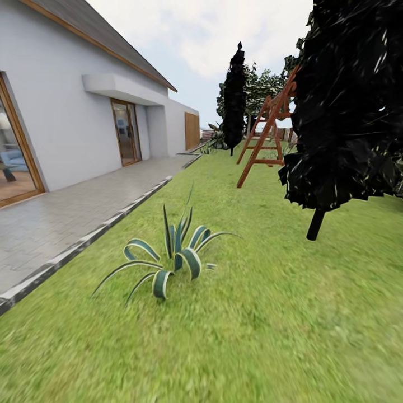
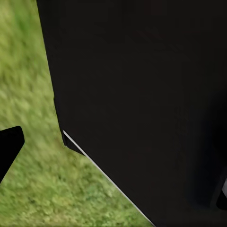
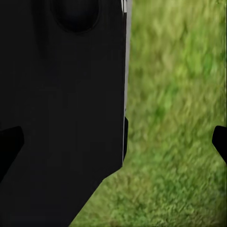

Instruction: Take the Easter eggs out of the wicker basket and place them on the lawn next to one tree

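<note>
The Easter eggs and the wicker basket are out of view. The lawn point(image 1: 263, 319) spreads wide ahead of me in the head view. Far back, the green leafy crown of a tree point(image 1: 264, 87) rises behind a wooden frame; its trunk is hidden. In the left wrist view my left gripper point(image 2: 113, 172) is open, its dark fingertips point(image 2: 8, 144) set far apart over grass point(image 2: 33, 189), with a black part of my body close behind. My right gripper point(image 3: 113, 142) is open too, one fingertip point(image 3: 220, 141) over grass point(image 3: 175, 123), and holds nothing.
A spiky striped agave plant point(image 1: 170, 254) grows on the grass just ahead. A near-black cypress point(image 1: 347, 106) stands close at the right, another point(image 1: 234, 98) farther back. A brown wooden A-frame point(image 1: 266, 131) stands between them. A paved path point(image 1: 67, 215) and white house point(image 1: 67, 112) line the left.
</note>
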